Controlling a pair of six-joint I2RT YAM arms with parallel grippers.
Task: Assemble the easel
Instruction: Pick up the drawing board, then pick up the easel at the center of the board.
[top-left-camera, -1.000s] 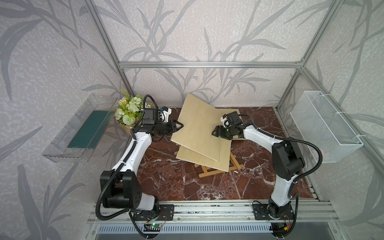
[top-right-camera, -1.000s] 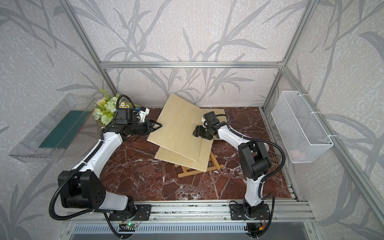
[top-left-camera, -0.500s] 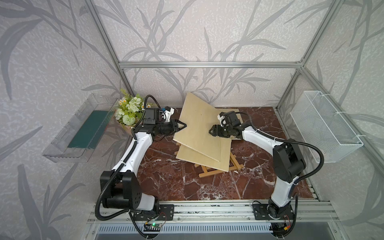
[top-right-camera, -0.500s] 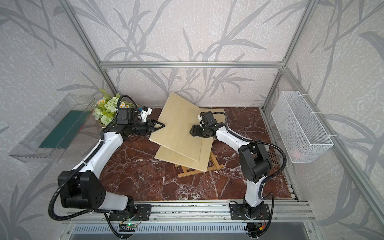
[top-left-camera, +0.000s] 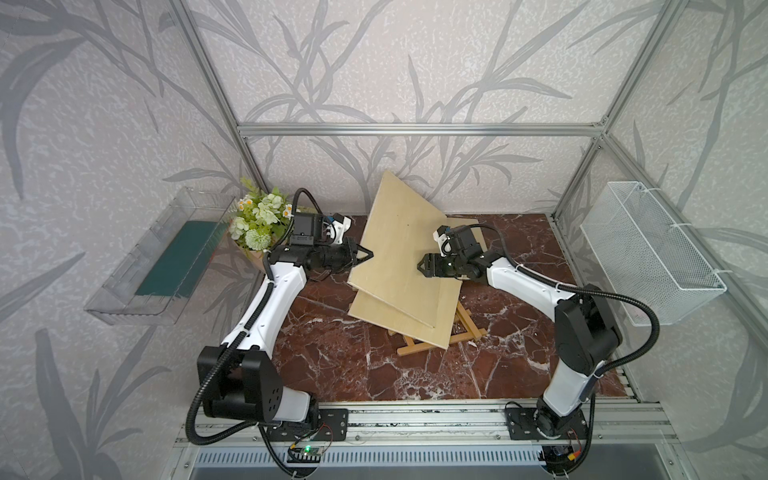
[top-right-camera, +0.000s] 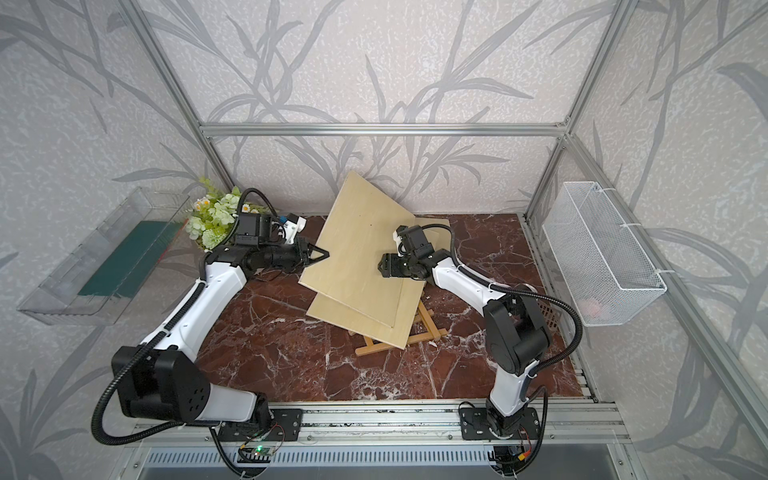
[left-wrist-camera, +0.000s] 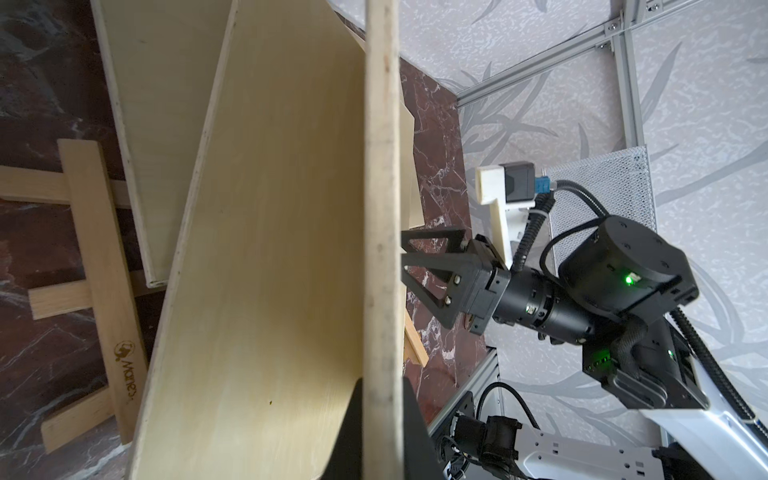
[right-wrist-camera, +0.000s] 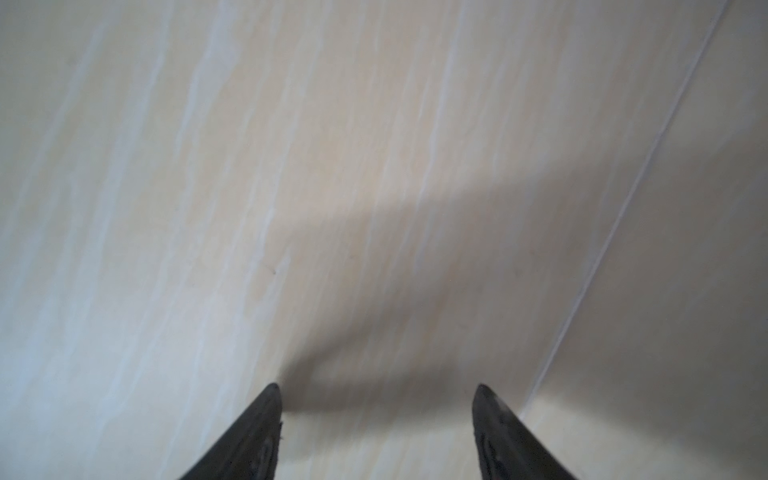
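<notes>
Front edge: aluminium rail (top-left-camera: 415, 419) with both arm bases bolted on. Behind it was a red-brown marble tabletop (top-left-camera: 332, 365) with white veins.

Mid-table: the wooden easel frame (top-left-camera: 417, 348) lay flat and mostly covered, with only its foot bar and leg ends showing on the near side. The lower board (top-left-camera: 374, 309) lay on top of the frame. The upper board (top-left-camera: 399, 241) sat over that, its near edge low over the lower board and its far corner tipped up toward the back wall.

Room: leaf-pattern wallpaper on an aluminium frame. A clear tray (top-left-camera: 124, 299) with a green insert hung on the left wall and a wire basket (top-left-camera: 648, 249) on the right wall. Flowers (top-left-camera: 259, 216) stood in the back-left corner.

The left arm (top-left-camera: 270, 307) ran from its base away toward the back, wrist turned inward and level. The left gripper (top-left-camera: 369, 254) was clamped fully closed on the left edge of the upper board. In the left wrist view the board's edge ran between its fingers.

The right arm (top-left-camera: 528, 282) reached in from the right, forearm low over the table. The right gripper (top-left-camera: 422, 265) pointed at the upper board's top face with its jaws well apart, gripping nothing. Its tips were right at the wood, but I couldn't tell whether they touched.
</notes>
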